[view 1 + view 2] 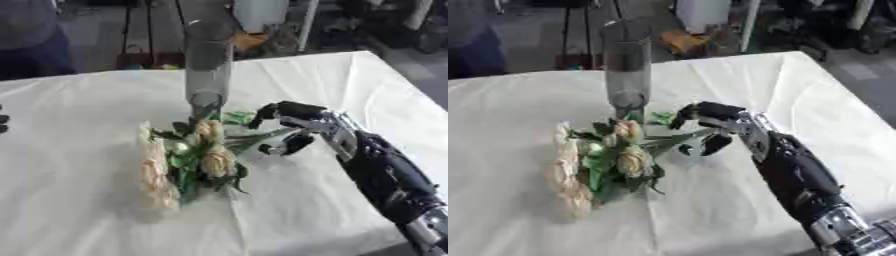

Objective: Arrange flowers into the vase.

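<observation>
Reaching across the white tablecloth (79,210) with my right hand (297,122), nothing lifted yet.

Far left edge of the left eye view: small dark bits at the table edge, probably my left hand, too little showing to tell how it is set.

Left-centre: flowers (188,160) lying flat on the cloth, a bunch of pale cream blooms with green leaves, heads toward me and to the left, green stems (262,136) running right toward my hand.

Centre, just behind the bunch: vase (627,65), tall, clear, standing upright, base next to the top leaves. Looks empty.

Right: my right arm comes in from the lower right corner. Fingers curled over the stem ends, thumb below them. Looks like a pinch closing round the stems, but I cannot tell if contact is made.

Risks, my guess:
- stems are thin and bunched, so I may catch only one or two and the rest stay down or scatter
- vase is tall and narrow and sits close; swinging the blooms up could clip it and tip it
- vase narrows near the base, so wide leaves could jam there
</observation>
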`<control>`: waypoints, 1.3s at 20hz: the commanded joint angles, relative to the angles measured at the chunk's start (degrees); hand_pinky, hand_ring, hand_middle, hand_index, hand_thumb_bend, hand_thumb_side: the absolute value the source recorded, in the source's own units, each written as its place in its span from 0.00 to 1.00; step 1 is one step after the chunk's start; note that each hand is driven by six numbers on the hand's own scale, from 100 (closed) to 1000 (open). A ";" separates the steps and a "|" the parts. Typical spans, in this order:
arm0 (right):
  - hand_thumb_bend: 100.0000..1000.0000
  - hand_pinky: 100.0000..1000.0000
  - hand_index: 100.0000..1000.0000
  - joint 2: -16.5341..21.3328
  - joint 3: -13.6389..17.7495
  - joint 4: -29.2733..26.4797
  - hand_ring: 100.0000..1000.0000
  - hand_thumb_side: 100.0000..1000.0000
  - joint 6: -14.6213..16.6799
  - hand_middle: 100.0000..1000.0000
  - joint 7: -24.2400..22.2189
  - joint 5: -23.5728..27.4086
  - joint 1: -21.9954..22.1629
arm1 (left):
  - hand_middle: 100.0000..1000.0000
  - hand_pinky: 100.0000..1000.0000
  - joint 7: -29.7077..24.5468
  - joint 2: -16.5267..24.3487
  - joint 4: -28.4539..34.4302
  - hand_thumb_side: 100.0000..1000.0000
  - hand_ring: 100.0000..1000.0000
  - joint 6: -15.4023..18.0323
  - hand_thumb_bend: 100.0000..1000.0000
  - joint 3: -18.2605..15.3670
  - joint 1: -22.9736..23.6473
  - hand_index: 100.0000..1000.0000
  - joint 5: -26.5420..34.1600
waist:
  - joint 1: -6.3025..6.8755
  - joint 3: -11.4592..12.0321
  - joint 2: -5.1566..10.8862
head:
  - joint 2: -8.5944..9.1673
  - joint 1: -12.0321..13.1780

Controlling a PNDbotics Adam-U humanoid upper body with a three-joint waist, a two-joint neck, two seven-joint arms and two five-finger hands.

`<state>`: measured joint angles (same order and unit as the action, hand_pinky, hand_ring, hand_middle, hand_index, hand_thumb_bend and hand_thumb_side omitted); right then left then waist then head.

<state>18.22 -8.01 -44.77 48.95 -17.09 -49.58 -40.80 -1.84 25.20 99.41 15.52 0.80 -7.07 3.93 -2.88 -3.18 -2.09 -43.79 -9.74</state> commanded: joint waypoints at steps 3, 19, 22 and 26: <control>0.27 0.76 0.78 -0.26 0.93 0.49 0.71 0.23 3.02 0.61 -1.94 -2.18 -0.94 | 0.71 0.74 -0.11 0.66 0.96 0.96 0.72 0.06 0.69 -0.27 -0.66 0.77 0.19 | 0.27 0.04 0.45 | -0.23 -0.13; 0.27 0.76 0.78 -1.68 2.23 0.46 0.71 0.22 3.02 0.60 1.57 -6.21 -1.49 | 0.71 0.74 -0.06 0.49 1.04 0.96 0.72 0.04 0.69 -0.30 -0.78 0.77 0.30 | 0.50 0.39 0.38 | -0.08 -0.20; 0.27 0.75 0.77 -2.03 2.38 0.31 0.70 0.22 3.02 0.59 2.02 -6.73 -1.62 | 0.71 0.74 -0.10 0.44 1.03 0.96 0.72 0.03 0.69 -0.26 -0.77 0.77 0.28 | 0.54 0.42 0.36 | -0.09 -0.22; 0.26 0.73 0.75 -2.25 2.37 0.59 0.67 0.22 3.02 0.56 2.27 -7.45 -1.62 | 0.71 0.74 -0.06 0.44 1.05 0.96 0.72 0.03 0.69 -0.29 -0.76 0.77 0.29 | 0.55 0.47 0.33 | -0.12 -0.21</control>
<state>15.33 -6.00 -43.42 51.27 -14.44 -56.46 -41.21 -1.84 24.84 99.42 15.52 0.80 -7.13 4.01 -2.54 -2.76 -2.17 -43.79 -9.78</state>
